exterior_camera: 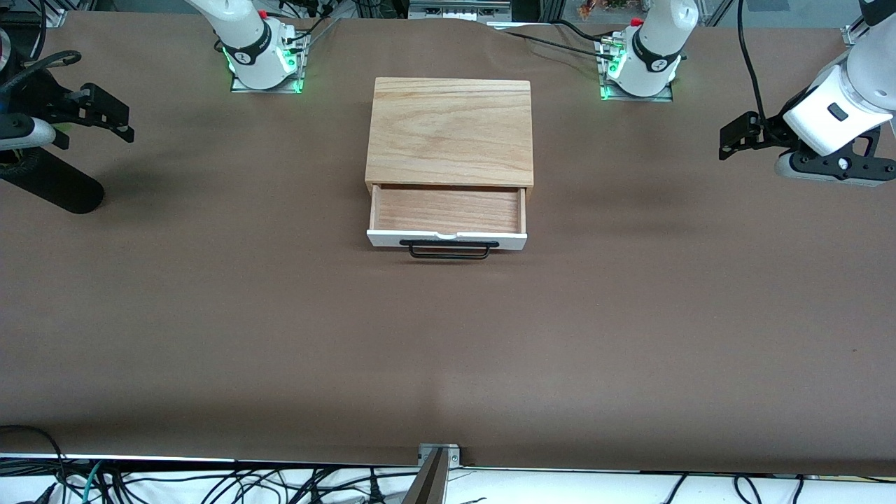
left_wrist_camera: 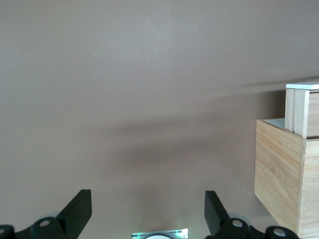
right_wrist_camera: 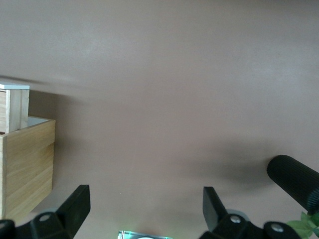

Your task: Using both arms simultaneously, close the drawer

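— What was in the middle of the front view?
— The drawer (exterior_camera: 448,220), pulled out of its smooth oak box (exterior_camera: 449,132), with a white front and a thin black handle (exterior_camera: 449,250).
— And the arms?
— The right gripper (exterior_camera: 105,112) at upper left and the left gripper (exterior_camera: 738,136) at upper right hung spread apart over bare brown table (exterior_camera: 448,350).

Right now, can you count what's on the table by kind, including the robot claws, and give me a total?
Oak box: 1
Drawer, pulled out, with black handle: 1
Black vase, lying toward the right arm's end: 1
Claws: 2, left claw and right claw, both open over bare table
Total: 5
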Robot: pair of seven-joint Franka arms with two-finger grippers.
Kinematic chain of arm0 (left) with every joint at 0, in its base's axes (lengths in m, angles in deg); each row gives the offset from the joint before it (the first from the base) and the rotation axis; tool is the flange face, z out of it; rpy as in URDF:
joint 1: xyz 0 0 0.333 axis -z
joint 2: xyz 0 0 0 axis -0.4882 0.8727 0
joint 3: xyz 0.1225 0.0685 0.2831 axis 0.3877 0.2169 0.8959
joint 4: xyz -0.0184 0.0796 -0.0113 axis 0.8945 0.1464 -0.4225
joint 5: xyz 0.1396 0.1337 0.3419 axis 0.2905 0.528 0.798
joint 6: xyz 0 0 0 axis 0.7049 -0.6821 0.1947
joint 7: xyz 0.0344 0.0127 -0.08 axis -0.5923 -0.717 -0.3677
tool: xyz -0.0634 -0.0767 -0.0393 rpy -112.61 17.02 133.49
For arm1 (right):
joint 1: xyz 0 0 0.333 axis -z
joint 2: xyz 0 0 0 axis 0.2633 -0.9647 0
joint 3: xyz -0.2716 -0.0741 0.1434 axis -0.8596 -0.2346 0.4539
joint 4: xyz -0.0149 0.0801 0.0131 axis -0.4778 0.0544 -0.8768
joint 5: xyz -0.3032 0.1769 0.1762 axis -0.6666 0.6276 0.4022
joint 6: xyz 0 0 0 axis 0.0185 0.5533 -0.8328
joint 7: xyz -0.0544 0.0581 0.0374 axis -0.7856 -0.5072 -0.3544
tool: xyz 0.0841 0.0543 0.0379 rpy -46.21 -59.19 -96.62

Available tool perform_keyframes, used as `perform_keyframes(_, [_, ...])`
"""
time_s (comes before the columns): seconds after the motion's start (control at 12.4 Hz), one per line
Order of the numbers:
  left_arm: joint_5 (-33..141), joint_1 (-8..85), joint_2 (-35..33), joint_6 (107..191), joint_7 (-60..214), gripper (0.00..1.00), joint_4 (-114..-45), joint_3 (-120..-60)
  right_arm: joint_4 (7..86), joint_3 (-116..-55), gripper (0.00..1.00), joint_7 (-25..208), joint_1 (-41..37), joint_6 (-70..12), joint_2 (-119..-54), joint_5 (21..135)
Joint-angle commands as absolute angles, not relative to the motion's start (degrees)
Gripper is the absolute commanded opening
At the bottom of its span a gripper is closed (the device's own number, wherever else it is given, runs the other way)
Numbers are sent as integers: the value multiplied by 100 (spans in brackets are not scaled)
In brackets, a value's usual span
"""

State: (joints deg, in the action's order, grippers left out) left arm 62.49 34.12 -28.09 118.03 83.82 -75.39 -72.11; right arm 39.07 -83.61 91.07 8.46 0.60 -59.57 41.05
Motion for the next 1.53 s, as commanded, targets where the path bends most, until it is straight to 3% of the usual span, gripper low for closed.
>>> perform_keyframes(0.0, [6433, 3432, -2734, 11707, 8295, 100, -7374, -7244, 3808, -8342, 100, 9054, 876, 62, -5993, 4050])
perform_keyframes(0.64, [6152, 3634, -2410, 11724, 8383, 100, -7374, -7297, 3790, -8368, 100, 9046, 885, -571, -6195, 4120])
perform_keyframes(1.05, [5784, 3731, -1462, 12023, 8348, 100, -6646, -7647, 3817, -8263, 100, 9299, 780, -938, -7116, 4338])
perform_keyframes(1.21, [5564, 3731, -1040, 12303, 8339, 100, -6382, -7797, 3625, -8184, 100, 9546, 675, -975, -7546, 5337])
perform_keyframes(1.45, [5063, 3731, -609, 13182, 8321, 100, -6381, -7841, 3203, -8122, 100, 9485, 271, -1210, -8354, 5972])
